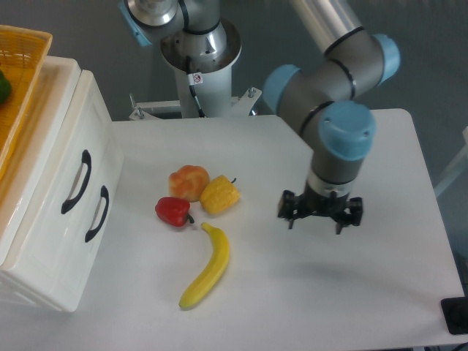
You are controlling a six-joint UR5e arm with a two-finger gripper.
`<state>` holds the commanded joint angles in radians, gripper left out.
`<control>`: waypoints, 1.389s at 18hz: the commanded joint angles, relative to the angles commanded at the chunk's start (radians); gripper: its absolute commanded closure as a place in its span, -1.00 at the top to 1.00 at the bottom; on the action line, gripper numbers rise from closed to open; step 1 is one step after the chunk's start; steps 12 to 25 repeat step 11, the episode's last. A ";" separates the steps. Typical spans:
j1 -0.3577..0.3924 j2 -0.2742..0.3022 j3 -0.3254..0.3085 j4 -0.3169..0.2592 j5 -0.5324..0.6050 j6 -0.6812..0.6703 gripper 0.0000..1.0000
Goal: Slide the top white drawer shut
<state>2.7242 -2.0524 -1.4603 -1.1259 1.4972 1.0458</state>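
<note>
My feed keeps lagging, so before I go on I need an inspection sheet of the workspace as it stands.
Surface: white table, bare on the right half.
Job's things: top white plastic drawer with black curved handle, front flush with the lower drawer front; appears shut.
Clutter: yellow banana, red pepper, yellow pepper, orange-red round fruit, grouped left of centre.
Gripper: two-finger gripper open, empty, hanging over the table's right side.
Cables: thin black one on the white robot base behind the table.
Surroundings: woven yellow basket on the cabinet; grey wall behind.
</note>
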 joint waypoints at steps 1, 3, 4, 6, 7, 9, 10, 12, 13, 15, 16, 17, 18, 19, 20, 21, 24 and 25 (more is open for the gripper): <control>0.014 -0.008 0.000 0.002 0.002 0.046 1.00; 0.040 -0.024 0.002 0.003 0.009 0.161 1.00; 0.049 -0.035 0.008 0.011 0.021 0.208 1.00; 0.060 -0.045 0.011 0.040 0.044 0.272 1.00; 0.071 -0.043 0.011 0.043 0.052 0.302 1.00; 0.089 -0.045 0.018 0.044 0.058 0.371 1.00; 0.100 -0.046 0.020 0.043 0.064 0.413 1.00; 0.110 -0.048 0.020 0.043 0.066 0.446 1.00; 0.110 -0.048 0.020 0.043 0.066 0.446 1.00; 0.110 -0.048 0.020 0.043 0.066 0.446 1.00; 0.110 -0.048 0.020 0.043 0.066 0.446 1.00; 0.110 -0.048 0.020 0.043 0.066 0.446 1.00; 0.110 -0.048 0.020 0.043 0.066 0.446 1.00; 0.110 -0.048 0.020 0.043 0.066 0.446 1.00; 0.110 -0.048 0.020 0.043 0.066 0.446 1.00; 0.110 -0.048 0.020 0.043 0.066 0.446 1.00; 0.110 -0.048 0.020 0.043 0.066 0.446 1.00; 0.110 -0.048 0.020 0.043 0.066 0.446 1.00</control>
